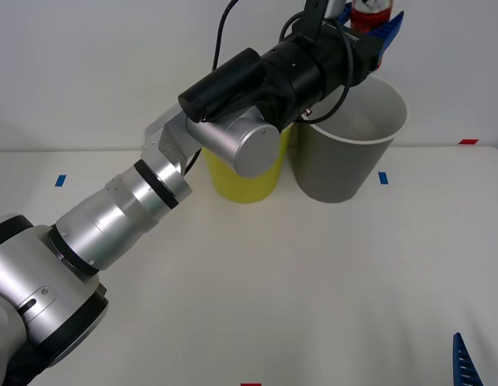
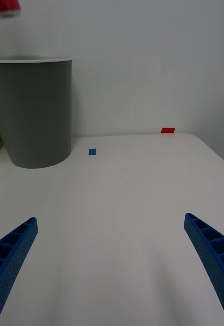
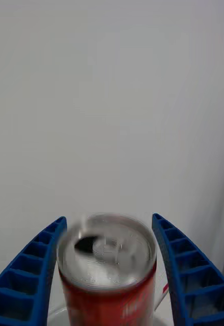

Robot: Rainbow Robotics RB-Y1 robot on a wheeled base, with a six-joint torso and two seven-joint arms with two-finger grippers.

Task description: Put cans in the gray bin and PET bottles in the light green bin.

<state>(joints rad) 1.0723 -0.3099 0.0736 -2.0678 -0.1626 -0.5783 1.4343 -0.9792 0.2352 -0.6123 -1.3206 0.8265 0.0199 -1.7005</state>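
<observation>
A small red can (image 1: 369, 12) with a silver top (image 3: 107, 249) sits between the blue fingers of my left gripper (image 3: 108, 221), which is opening to let it go. The left arm reaches far forward and has the can in the air over the open mouth of the gray bin (image 1: 337, 169). To the left of the gray bin, and touching it, stands the light green bin (image 1: 240, 185), partly hidden by my left arm. My right gripper (image 2: 111, 219) hangs open and empty low over the table at the near right, well short of the gray bin (image 2: 35, 112).
Small blue tape marks (image 1: 383, 178) and a red one (image 1: 468, 141) lie on the white table (image 1: 313, 289). A white wall stands right behind the bins. The left arm's elbow and forearm (image 1: 136, 209) cross the table's left half.
</observation>
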